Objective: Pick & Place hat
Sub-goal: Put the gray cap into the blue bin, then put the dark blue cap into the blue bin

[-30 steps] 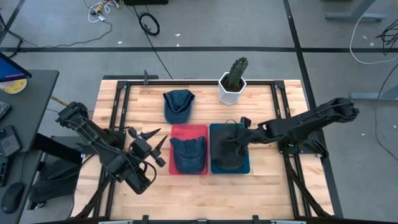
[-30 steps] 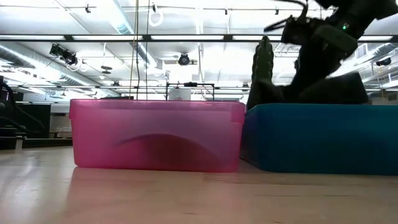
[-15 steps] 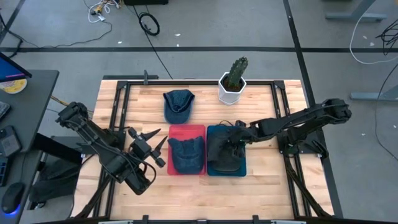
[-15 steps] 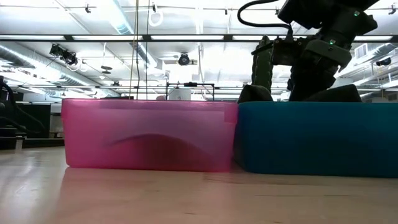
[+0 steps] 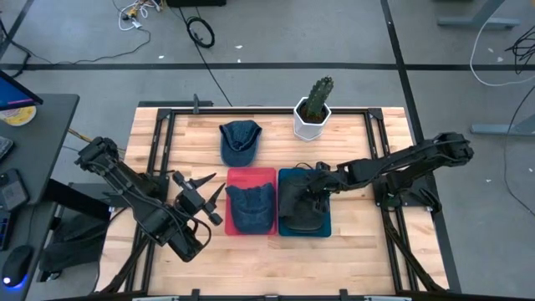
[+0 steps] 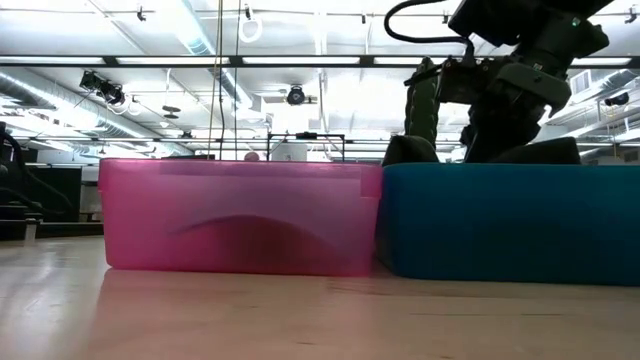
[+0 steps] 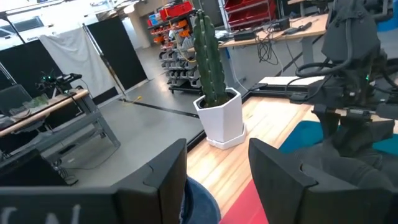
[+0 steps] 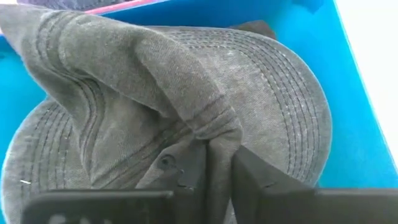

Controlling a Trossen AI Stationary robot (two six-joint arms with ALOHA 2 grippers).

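A dark grey cap (image 5: pixel 301 207) lies in the blue bin (image 5: pixel 326 226); in the low view its top (image 6: pixel 545 151) shows above the bin rim. My right gripper (image 5: pixel 312 191) is over it, starting to open at its crown. A blue denim cap (image 5: pixel 251 207) rests in the red bin (image 5: pixel 251 174), which touches the blue bin's left side. A second denim cap (image 5: pixel 240 140) lies flat on the far part of the table. My left gripper (image 5: pixel 206 194) waits, open, left of the red bin. My right gripper is starting to open on a raised fold of the grey cap's crown (image 8: pixel 214 140) between its two fingers (image 8: pixel 261 180), coming from above and slanting in from the table's right. The crown cloth is drawn up into a ridge; the brim (image 8: pixel 292 93) stays on the blue bin's floor.
A cactus in a white pot (image 5: pixel 313 110) stands at the far edge, behind the blue bin. Black frame rails (image 5: pixel 163 142) run along the table's left and right sides. Bare wood (image 5: pixel 276 255) lies near the front edge.
My right gripper moved down and is now starting to open on the grey cap. The blue bin slid left until it met the red bin, and the red bin shifted slightly left too. Both have stayed put for the last half second.
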